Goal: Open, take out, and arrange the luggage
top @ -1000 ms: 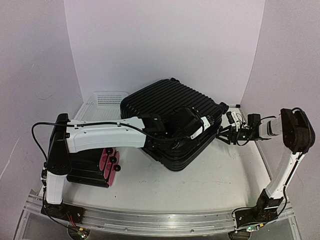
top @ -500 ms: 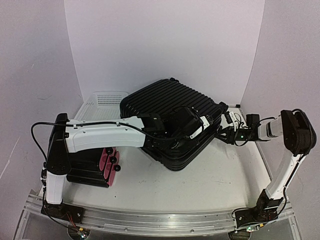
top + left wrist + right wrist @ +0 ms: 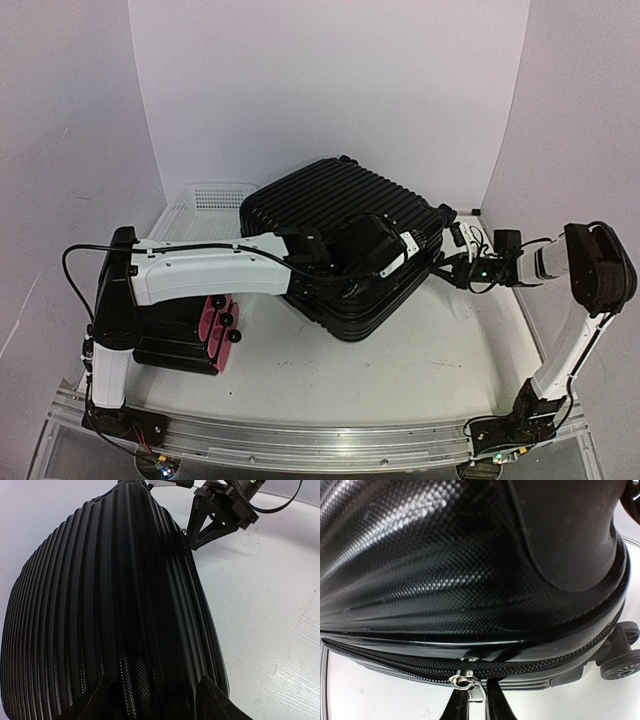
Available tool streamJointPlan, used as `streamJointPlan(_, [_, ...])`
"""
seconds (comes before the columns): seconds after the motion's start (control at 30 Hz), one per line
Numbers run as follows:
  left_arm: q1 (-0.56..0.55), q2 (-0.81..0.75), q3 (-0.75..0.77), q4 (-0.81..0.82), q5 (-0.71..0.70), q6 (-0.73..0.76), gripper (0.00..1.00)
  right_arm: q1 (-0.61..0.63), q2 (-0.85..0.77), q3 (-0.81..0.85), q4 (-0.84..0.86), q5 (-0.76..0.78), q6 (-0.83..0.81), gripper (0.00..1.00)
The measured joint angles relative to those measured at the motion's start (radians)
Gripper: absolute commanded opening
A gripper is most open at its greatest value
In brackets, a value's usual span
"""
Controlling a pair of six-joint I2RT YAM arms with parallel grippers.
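Nearest you, at about 8 o'clock on the bench (image 3: 400, 370), the smaller black case (image 3: 175, 340) with the pink side lies beneath your left arm. Past it, mid-bench, the luggage (image 3: 330, 200) lies closed with its ribbed shell up, the biggest thing there. Your left pincer (image 3: 152, 682) sits over the top of that shell toward its 4 o'clock corner, fingers spread wide across the ribs, with only the shell under them. At the luggage's 3 o'clock end, near the wheels (image 3: 617, 669), your right pincer (image 3: 476, 696) is pressed together on the zipper pull (image 3: 465, 681) — its tab pinched between the fingertips, right at the seam. Farthest back, at about 10 o'clock, the white perforated basket (image 3: 205, 200) stands just behind the luggage's left edge
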Motion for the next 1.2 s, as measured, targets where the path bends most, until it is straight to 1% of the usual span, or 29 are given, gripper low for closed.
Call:
streamJointPlan(0.1, [0.0,0.0,0.0,0.0,-0.003,-0.004,0.53,0.004,-0.028,-0.021,0.013,0.045,0.015,0.0])
streamJointPlan(0.2, [-0.001,-0.001,-0.001,0.001,-0.01,-0.014,0.53,0.006,-0.06,-0.036,0.015,0.104,0.018,0.0])
streamJointPlan(0.4, [-0.004,-0.011,-0.022,0.011,-0.018,-0.022,0.53,0.018,-0.081,-0.04,-0.005,0.232,-0.029,0.0])
streamJointPlan(0.57, [-0.005,-0.021,-0.036,0.015,-0.019,-0.027,0.53,-0.012,-0.07,0.008,-0.028,0.26,-0.064,0.0])
streamJointPlan(0.7, [-0.006,-0.024,-0.042,0.019,-0.021,-0.034,0.52,-0.049,-0.026,0.054,-0.04,0.225,-0.088,0.0])
streamJointPlan(0.93, [-0.008,-0.031,-0.058,0.032,-0.027,-0.041,0.52,-0.095,0.111,0.197,-0.068,0.066,-0.115,0.0])
streamJointPlan(1.2, [-0.01,-0.039,-0.073,0.035,-0.037,-0.048,0.52,-0.125,0.254,0.36,-0.099,-0.077,-0.119,0.0])
